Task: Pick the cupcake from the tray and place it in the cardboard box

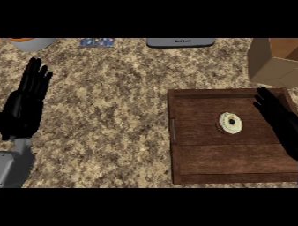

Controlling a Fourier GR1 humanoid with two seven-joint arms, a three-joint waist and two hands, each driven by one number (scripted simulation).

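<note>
A small cupcake (230, 122) with pale frosting and a dark centre sits in the middle of a dark wooden tray (203, 163) on the counter's right side. The cardboard box (277, 66) stands open at the far right, just beyond the tray. My right hand (287, 126) is open, fingers straight, over the tray's right edge, a little to the right of the cupcake and not touching it. Over at the left edge of the view my left hand (24, 103) rests open with fingers up, far from the tray.
Along the back edge of the speckled stone counter are a grey bowl-like object (31, 43), a small blue packet (97, 42) and a flat grey device (180, 42). Bare counter lies between my left hand and the tray.
</note>
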